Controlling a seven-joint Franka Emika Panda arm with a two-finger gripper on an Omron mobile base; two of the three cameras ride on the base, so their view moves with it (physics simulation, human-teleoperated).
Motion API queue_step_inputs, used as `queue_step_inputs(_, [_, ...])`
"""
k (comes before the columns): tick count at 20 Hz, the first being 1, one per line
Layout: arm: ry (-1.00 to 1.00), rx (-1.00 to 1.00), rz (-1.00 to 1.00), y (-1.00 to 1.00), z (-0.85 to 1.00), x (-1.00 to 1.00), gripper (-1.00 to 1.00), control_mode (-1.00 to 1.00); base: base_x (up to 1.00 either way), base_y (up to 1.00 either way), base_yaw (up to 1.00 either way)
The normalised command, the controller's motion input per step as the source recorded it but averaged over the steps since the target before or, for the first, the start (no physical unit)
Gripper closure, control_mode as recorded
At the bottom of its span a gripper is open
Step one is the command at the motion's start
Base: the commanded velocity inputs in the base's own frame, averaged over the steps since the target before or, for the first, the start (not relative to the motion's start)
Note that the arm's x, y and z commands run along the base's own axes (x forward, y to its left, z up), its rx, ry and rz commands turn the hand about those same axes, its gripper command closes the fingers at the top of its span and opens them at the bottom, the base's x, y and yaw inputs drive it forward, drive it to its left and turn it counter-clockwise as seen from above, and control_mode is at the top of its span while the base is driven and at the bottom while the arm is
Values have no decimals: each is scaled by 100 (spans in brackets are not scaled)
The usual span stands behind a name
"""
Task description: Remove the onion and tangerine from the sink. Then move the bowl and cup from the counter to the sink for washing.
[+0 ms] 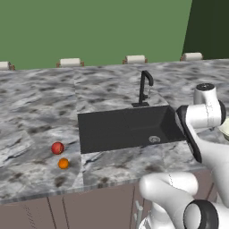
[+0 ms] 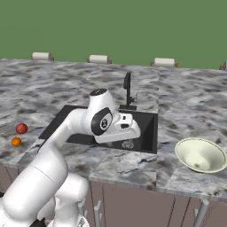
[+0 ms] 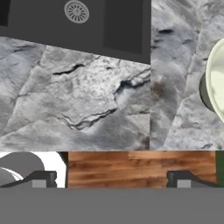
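Observation:
The black sink is sunk into the marble counter. On the counter left of the sink lie the red onion and, nearer the front edge, the orange tangerine. The cream bowl stands on the counter right of the sink. My gripper is open and holds nothing. It hovers over the counter's front strip by the sink's right front corner, left of the bowl. The cup is out of view.
A thin black faucet rises behind the sink. Several white-backed stools stand behind the counter's back edge under a green wall. Brown cabinet fronts run below the front edge.

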Motion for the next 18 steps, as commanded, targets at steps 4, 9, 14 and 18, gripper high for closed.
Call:
queue_step_inputs(4, [0,0,11,-42,0,10,-100,-100,0,0,0])
queue_step_inputs(9, [1,0,3,-44,0,17,-100,-100,0,0,0])
queue_step_inputs(14, [1,0,1,-43,0,18,-100,-100,0,0,0])
queue_step_inputs(18, [4,0,0,-42,0,19,-100,-100,0,0,0])
